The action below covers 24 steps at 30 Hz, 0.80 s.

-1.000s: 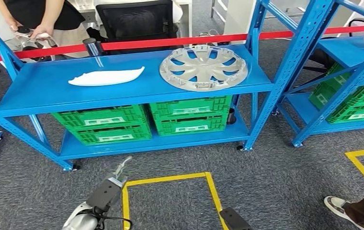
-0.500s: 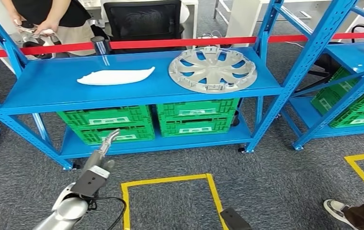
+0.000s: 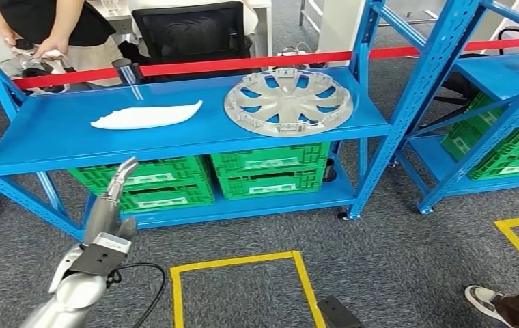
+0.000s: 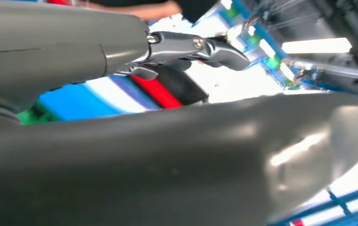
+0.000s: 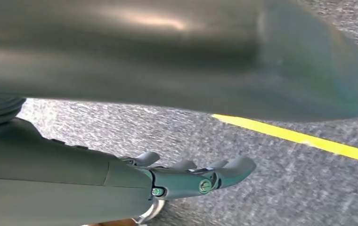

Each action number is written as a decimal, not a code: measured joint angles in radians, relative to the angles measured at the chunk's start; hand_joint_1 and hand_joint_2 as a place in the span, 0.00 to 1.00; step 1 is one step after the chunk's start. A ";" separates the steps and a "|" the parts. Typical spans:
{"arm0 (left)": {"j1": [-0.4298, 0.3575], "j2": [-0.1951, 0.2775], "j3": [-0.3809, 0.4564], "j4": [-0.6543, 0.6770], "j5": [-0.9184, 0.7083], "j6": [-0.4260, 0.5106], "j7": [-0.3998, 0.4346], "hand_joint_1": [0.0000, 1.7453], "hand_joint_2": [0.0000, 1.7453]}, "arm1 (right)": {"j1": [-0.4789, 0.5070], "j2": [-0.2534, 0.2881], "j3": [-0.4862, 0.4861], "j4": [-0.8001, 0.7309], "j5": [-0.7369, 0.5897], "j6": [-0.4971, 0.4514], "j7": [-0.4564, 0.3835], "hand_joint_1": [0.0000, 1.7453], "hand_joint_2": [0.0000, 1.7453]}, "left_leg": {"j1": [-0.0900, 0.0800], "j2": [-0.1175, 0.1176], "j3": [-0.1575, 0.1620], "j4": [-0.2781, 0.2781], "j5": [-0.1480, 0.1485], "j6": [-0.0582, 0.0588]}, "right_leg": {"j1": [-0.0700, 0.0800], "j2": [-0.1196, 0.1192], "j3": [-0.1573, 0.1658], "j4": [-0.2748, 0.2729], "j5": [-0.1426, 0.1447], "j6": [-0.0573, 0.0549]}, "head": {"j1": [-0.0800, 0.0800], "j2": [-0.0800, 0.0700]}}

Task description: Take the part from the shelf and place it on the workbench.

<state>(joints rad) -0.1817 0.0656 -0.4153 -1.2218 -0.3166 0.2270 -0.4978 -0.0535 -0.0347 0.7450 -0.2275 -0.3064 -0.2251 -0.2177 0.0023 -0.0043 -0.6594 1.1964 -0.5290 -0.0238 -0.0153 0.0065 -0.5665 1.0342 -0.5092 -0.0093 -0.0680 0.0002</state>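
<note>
White part [image 3: 146,115] is lying flat on the blue shelf [image 3: 52,133], toward the left half of the upper level and nearer its back edge, with a silver wheel cover [image 3: 288,101] resting well apart from it toward the right end. Which of the two is meant by the task cannot be told; the white part is nearer the raised arm. The left robot hand [image 3: 110,205] is being held up in front of the shelf's front edge, below the upper level, its fingers stretched out and close together, with nothing in it. The right robot hand [image 5: 186,176] is hanging over the grey floor near a yellow line [image 5: 304,139], fingers loosely extended and empty. Green crates [image 3: 147,183] are stored on the lower level. A person [image 3: 45,27] is standing behind the shelf. The reaching step is judged to be in hand; the part is not yet touched. Next, the left robot hand is to be lifted above the front edge and carried over the part.
</note>
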 joint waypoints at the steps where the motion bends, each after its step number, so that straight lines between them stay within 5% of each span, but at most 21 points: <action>1: 0.000 0.003 0.002 -0.016 -0.026 0.017 0.005 0.00 0.00 | -0.001 0.000 0.001 0.000 0.001 0.000 -0.001 0.00 0.00 | -0.002 0.000 0.029 -0.068 0.034 0.006 | 0.001 0.001 0.006 0.000 -0.004 0.003 | 0.000 0.000; 3: 0.001 0.007 0.005 -0.042 -0.065 0.041 0.015 0.00 0.00 | -0.003 0.000 0.002 -0.002 0.002 -0.001 -0.004 0.00 0.00 | -0.007 -0.001 0.065 -0.154 0.060 0.014 | 0.003 0.001 0.009 0.000 -0.010 0.012 | 0.000 0.000; 8: 0.014 0.012 0.013 -0.094 -0.100 0.051 0.030 0.00 0.00 | -0.009 -0.001 0.015 -0.010 0.030 -0.006 -0.018 0.00 0.00 | -0.001 -0.001 0.082 -0.186 0.058 0.038 | 0.006 -0.001 -0.004 0.030 -0.034 0.039 | 0.001 0.000; 11: 0.024 0.011 0.017 -0.106 -0.104 0.049 0.035 0.00 0.00 | -0.017 -0.001 0.027 -0.015 0.044 -0.007 -0.019 0.00 0.00 | 0.000 0.000 0.088 -0.190 0.054 0.048 | 0.005 -0.002 -0.103 0.209 -0.109 0.046 | 0.003 0.000; 13: 0.033 0.011 0.020 -0.109 -0.105 0.048 0.036 0.00 0.00 | -0.018 -0.001 0.032 -0.017 0.048 -0.006 -0.018 0.00 0.00 | 0.000 -0.006 0.091 -0.188 0.050 0.048 | 0.004 -0.002 -0.145 0.265 -0.104 0.047 | 0.003 0.000; 17: 0.042 0.010 0.023 -0.122 -0.112 0.042 0.037 0.00 0.00 | -0.022 -0.001 0.037 -0.019 0.053 -0.004 -0.017 0.00 0.00 | -0.002 -0.025 0.103 -0.179 0.033 0.034 | 0.000 0.010 -0.054 0.050 0.022 0.043 | 0.003 0.000; 22: 0.059 0.009 0.023 -0.153 -0.125 0.029 0.046 0.00 0.00 | -0.025 0.000 0.042 -0.024 0.051 -0.002 -0.020 0.00 0.00 | -0.002 -0.028 0.102 -0.172 0.020 0.007 | 0.001 0.013 -0.028 -0.003 0.024 0.014 | 0.002 0.000; 24: 0.062 0.009 0.024 -0.164 -0.128 0.023 0.051 0.00 0.00 | -0.026 0.000 0.042 -0.027 0.049 -0.003 -0.023 0.00 0.00 | 0.000 -0.016 0.072 -0.102 -0.017 -0.004 | -0.002 0.010 -0.017 -0.008 0.022 0.003 | 0.000 0.000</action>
<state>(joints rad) -0.1200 0.0746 -0.3918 -1.3854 -0.4447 0.2503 -0.4465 -0.0799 -0.0347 0.7874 -0.2548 -0.2579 -0.2283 -0.2403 0.0020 -0.0202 -0.5870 1.0945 -0.5462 -0.0279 -0.0176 0.0163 -0.5837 1.0263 -0.4872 -0.0067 -0.0678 0.0001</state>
